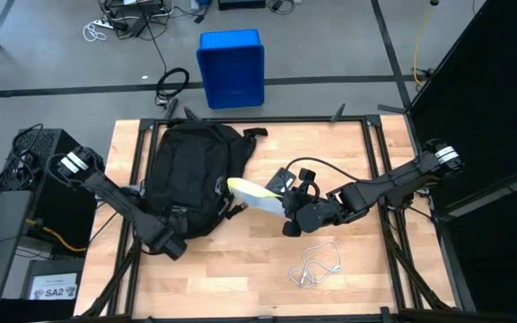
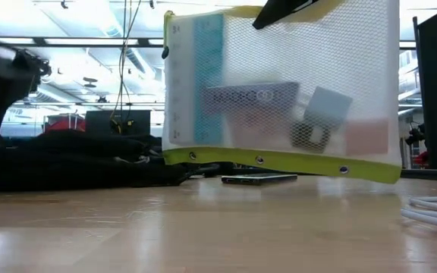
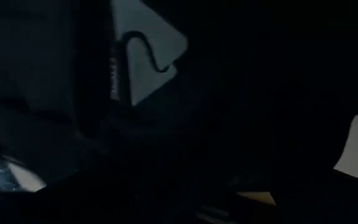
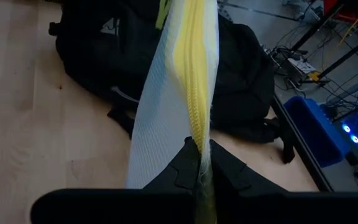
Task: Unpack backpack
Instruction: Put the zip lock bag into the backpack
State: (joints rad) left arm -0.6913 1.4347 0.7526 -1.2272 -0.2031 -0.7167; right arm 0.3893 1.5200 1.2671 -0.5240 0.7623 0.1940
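Observation:
The black backpack (image 1: 191,170) lies flat on the table's left half. It also shows in the right wrist view (image 4: 241,74). My right gripper (image 1: 287,215) is shut on a white mesh pouch with yellow trim (image 2: 279,91), held up right of the backpack. Cards or packets show through the mesh. My left gripper (image 1: 170,244) stands open at the backpack's near edge. Its own wrist view shows mostly dark fabric. My right gripper pinches the pouch's yellow zipper edge (image 4: 199,144) between its two fingers, at that edge's near end. It comes slanting down from the table's right, and the edge runs on away from the fingers. The pouch hangs below, clear of the table. My left gripper: I cannot tell whether it touches the backpack.
A dark phone (image 2: 260,179) lies flat on the table behind the pouch. A white cable (image 1: 317,265) is coiled near the front edge, right of centre. A blue bin (image 1: 232,67) stands on the floor beyond the far edge.

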